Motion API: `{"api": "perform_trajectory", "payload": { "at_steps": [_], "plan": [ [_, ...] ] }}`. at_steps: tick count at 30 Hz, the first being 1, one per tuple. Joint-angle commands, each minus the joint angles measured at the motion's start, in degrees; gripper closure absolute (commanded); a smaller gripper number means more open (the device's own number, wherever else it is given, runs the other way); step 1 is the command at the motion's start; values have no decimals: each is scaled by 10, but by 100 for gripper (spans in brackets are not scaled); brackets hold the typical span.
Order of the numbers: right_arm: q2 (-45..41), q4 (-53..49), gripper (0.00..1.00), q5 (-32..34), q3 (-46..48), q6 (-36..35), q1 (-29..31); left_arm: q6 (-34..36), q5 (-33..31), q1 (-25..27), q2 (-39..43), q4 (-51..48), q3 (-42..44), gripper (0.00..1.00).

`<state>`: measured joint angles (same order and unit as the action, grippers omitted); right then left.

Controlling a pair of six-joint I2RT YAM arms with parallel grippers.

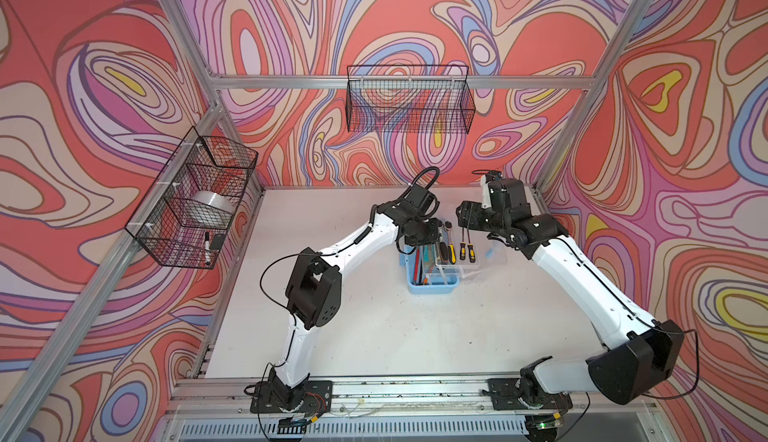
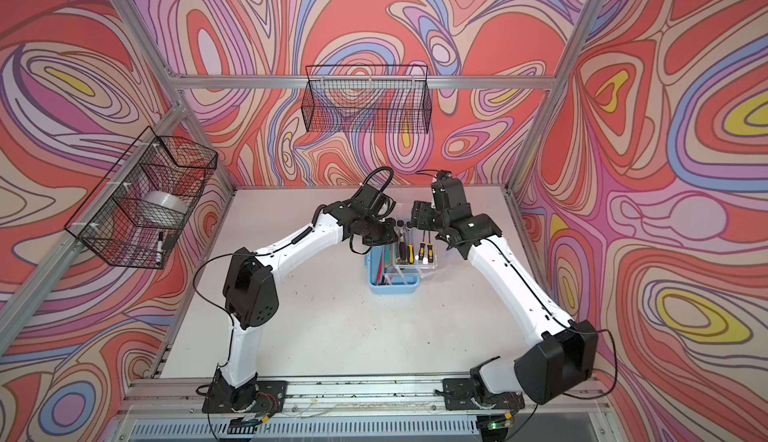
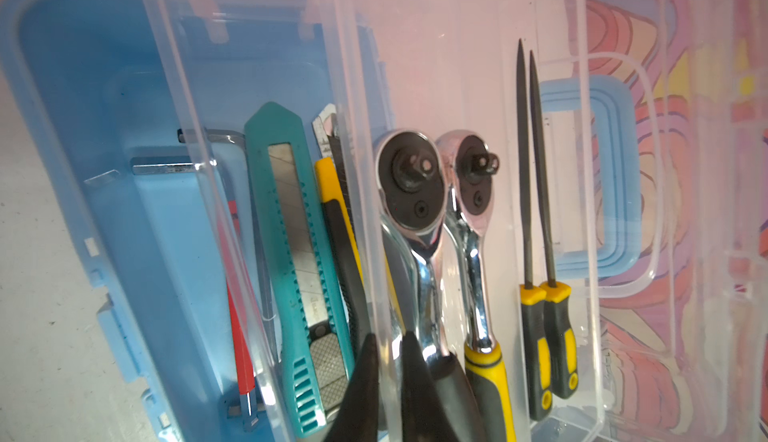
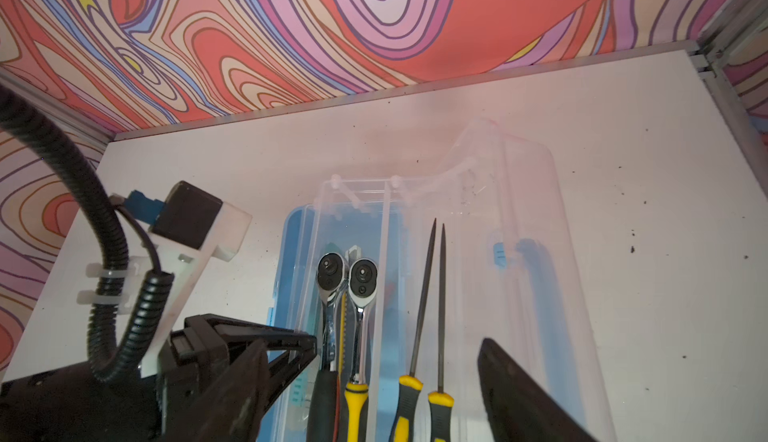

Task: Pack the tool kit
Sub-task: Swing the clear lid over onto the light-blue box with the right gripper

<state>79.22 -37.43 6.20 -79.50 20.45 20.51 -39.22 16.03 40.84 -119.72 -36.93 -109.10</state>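
While chrome ratchets point(image 3: 411, 195) gleam, two slender files point(image 3: 536, 170) taper.

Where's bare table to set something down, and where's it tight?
Free: broad front stretch of table between the arm bases and the case's near end; left side between left arm and frame rail; back strip between case and wall. Crowded: over the case and clear lid, where left tool and right tool hover.

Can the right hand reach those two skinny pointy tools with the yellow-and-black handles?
Probably yes: the right hand is open close by the two pointy tools, and they lie uncovered in the clear tray.
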Motion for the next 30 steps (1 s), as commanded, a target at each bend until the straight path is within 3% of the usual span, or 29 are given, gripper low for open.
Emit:
{"api": "perform_trajectory", "payload": {
  "at_steps": [1, 18, 30],
  "plan": [
    [-20, -13, 16, 24, 8, -16, -8, 16, -10, -1, -25, -35, -1, 89],
    [-59, 28, 5, -90, 111, -6, -154, 13, -18, -5, -13, -28, 29, 89],
    [-47, 81, 7, -175, 171, 27, -170, 14, -21, -6, -6, -26, 37, 89]
  ]
}}
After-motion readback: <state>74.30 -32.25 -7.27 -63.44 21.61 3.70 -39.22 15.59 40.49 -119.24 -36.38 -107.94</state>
